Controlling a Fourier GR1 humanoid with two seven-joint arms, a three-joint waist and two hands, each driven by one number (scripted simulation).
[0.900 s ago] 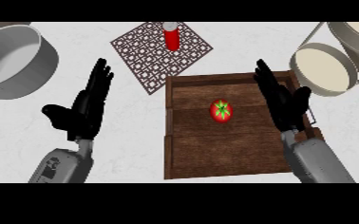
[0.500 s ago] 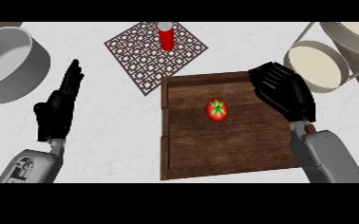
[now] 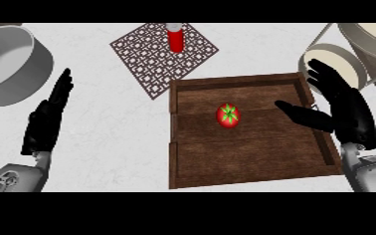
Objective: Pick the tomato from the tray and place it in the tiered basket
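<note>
Head view shows my black right hand at three o'clock over the rim of the brown wooden tray, fingers spread apart and thumb reaching inward toward the small round red tomato with a green star-shaped stem, which I judge is the opening for a side grasp. The tomato sits untouched near the tray's middle, glossy and whole. My black left hand rests open at nine o'clock, off the tray, holding nothing.

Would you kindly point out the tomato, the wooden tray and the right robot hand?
tomato (image 3: pixel 228 115), head view, on its red middle.
wooden tray (image 3: pixel 242 164), head view, on its bare floor.
right robot hand (image 3: pixel 345 112), head view, on its palm.
</note>
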